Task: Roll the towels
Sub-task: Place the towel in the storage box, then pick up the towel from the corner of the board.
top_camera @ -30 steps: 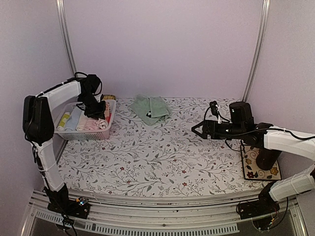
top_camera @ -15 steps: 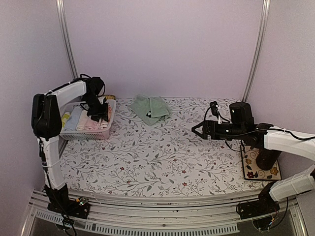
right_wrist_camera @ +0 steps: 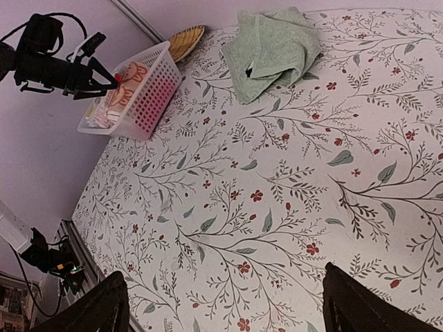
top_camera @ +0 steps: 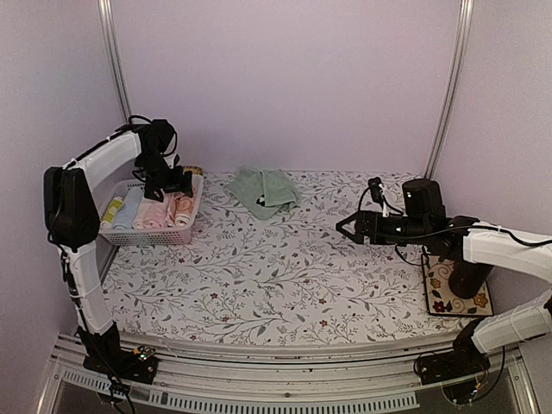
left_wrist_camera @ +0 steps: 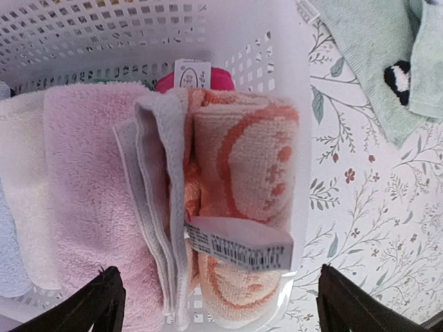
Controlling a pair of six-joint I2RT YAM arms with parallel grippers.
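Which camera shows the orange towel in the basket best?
Left wrist: the orange towel is close, rolled, its swirl pattern and tag clear, at one end of the basket. Top external shows it tiny; right wrist only a distant glimpse.

We see soft, even light with a pale violet tint. The white basket (top_camera: pixel 159 235) throws only a weak shadow. Its lattice looks sharp from the left wrist, softer from above.

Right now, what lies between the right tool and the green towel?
Nothing but bare flowered tablecloth separates the right tool from the green towel; the right wrist view shows it clearest.
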